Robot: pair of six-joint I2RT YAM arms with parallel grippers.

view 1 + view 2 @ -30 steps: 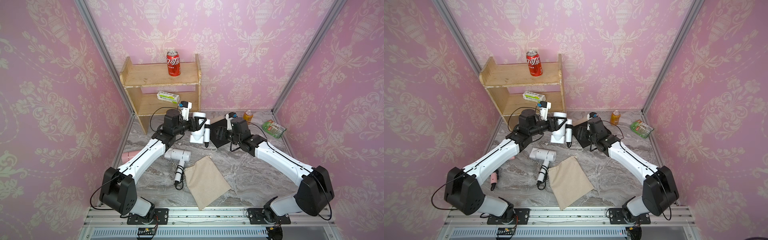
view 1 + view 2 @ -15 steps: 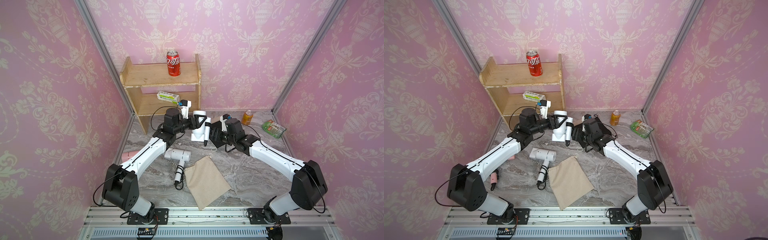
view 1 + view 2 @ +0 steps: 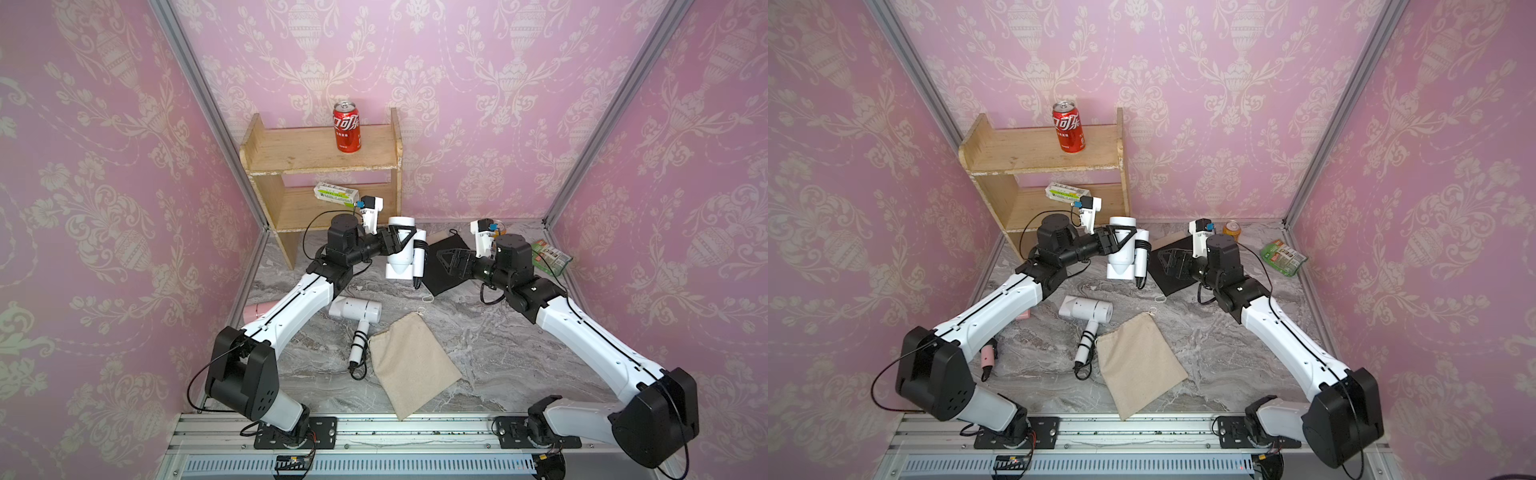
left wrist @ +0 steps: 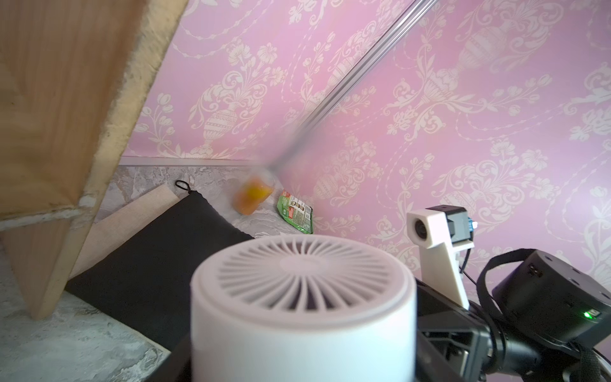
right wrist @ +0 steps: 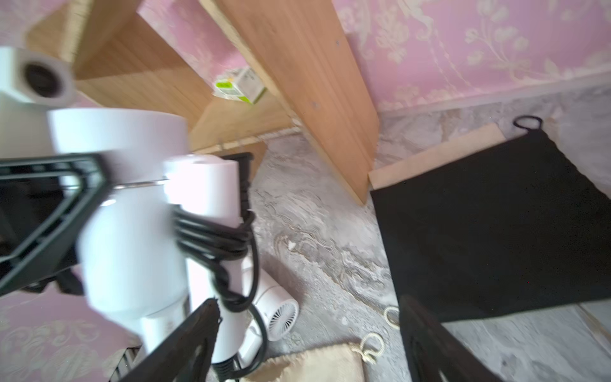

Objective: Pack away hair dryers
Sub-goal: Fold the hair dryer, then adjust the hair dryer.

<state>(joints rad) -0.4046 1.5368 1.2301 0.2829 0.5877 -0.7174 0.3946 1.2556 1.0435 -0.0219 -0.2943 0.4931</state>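
— So, where is the upright white plastic hair dryer (image 3: 400, 259) now?
— Up off the table. The left gripper (image 3: 401, 240) is clamped round its barrel, nozzle down, long axis vertical. Its folded handle and wrapped black cord (image 3: 419, 257) face the right gripper (image 3: 451, 262), which is just beside it with jaws spread and empty, by the flat black drawstring pouch (image 3: 436, 284).
— Anything in the way?
— Nothing between them, I'd say. The tall wooden shelf (image 3: 320, 160) stands close behind. A second white dryer (image 3: 356, 309) lies beside the beige cloth pouch (image 3: 411, 365).
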